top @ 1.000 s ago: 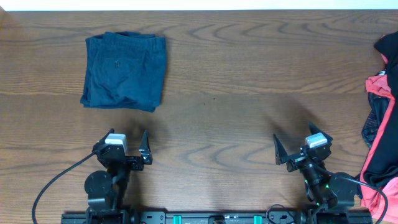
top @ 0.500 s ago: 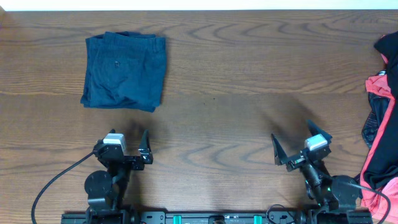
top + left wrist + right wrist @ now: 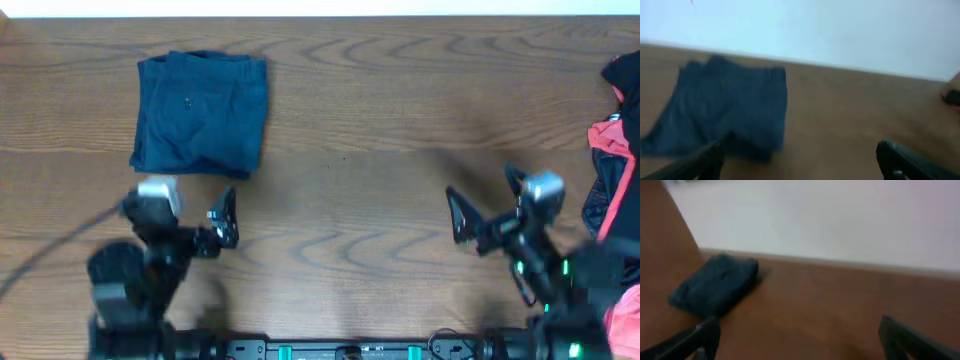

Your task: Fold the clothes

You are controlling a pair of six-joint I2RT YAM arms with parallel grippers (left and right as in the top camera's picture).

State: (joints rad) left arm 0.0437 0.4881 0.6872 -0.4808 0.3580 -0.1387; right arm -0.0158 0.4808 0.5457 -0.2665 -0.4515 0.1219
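While the left hand (image 3: 190, 205) and right hand (image 3: 482, 190) gape wide and empty, navy shorts (image 3: 200, 112) lie folded, their small mark (image 3: 188, 100) unreadable.

The worktop (image 3: 380, 110) is brown wood with bold grain, smooth and faintly sheened. The shorts (image 3: 200, 112) are matt navy woven cloth. The heap (image 3: 610, 140) is soft black and coral-red fabric. The left pincer (image 3: 190, 215) and right pincer (image 3: 488, 200) look like matt black plastic.

A robotics lab or test bench is suggested by a wood-grain worktop (image 3: 380, 110) at whose near edge a left arm (image 3: 125, 285) and a right arm (image 3: 565, 285) are set along a black rail (image 3: 350, 351), and by the plain pale wall (image 3: 840, 30) seen behind it.
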